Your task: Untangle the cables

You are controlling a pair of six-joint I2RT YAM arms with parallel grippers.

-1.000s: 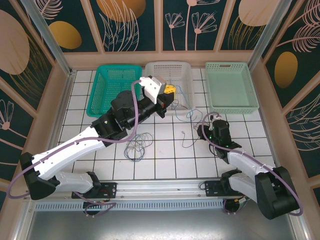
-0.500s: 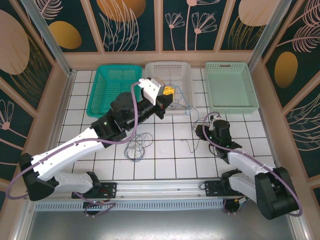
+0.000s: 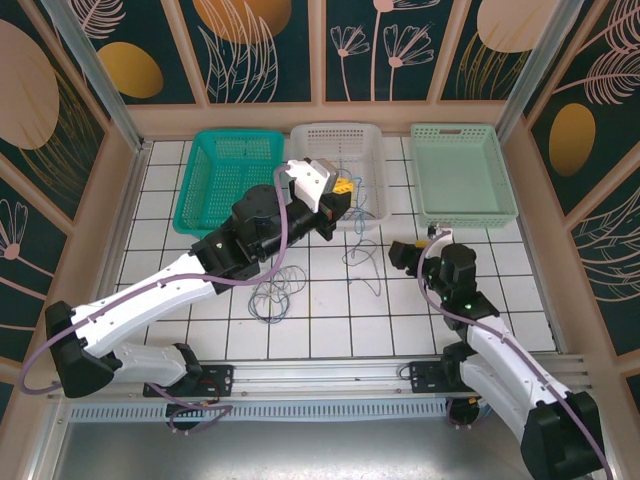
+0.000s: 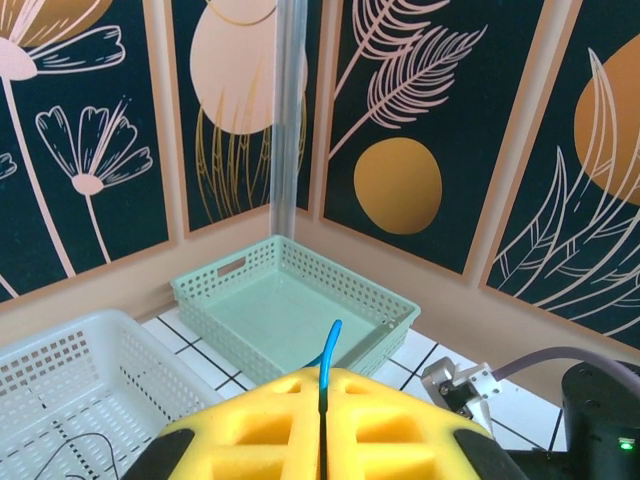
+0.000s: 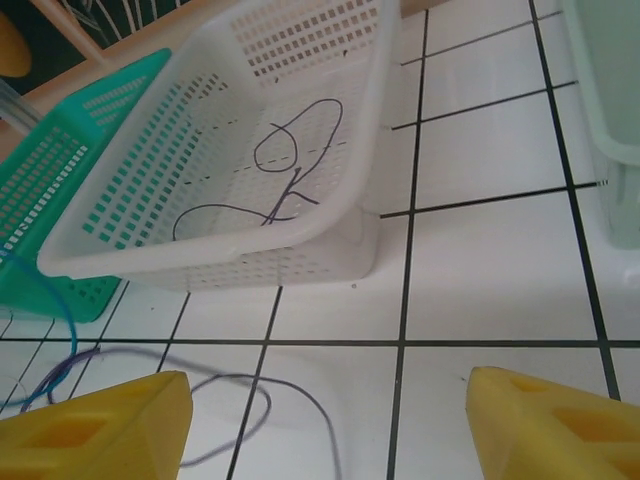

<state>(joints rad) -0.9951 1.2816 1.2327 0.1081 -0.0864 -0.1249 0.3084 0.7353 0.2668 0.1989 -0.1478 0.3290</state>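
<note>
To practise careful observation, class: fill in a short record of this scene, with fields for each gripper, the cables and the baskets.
left gripper: shut on a blue cable, over the near part of the white basket
right gripper: open, holding nothing
white basket contents: a dark cable
loose cables: looped on the tiled table

A white basket (image 5: 220, 255) sits on the tiled table (image 5: 480, 290) with a thin dark cable (image 5: 290, 180) looped inside; a teal basket (image 5: 60, 170) lies just beside it on the left, a pale green basket (image 5: 610, 120) at the right edge. Below, a greyish-purple cable (image 5: 250, 385) and a blue cable (image 5: 60, 310) curve over the tiles; the gripper (image 5: 330, 430) holds its yellow fingers (image 5: 100, 425) wide apart, nothing between them.
</note>
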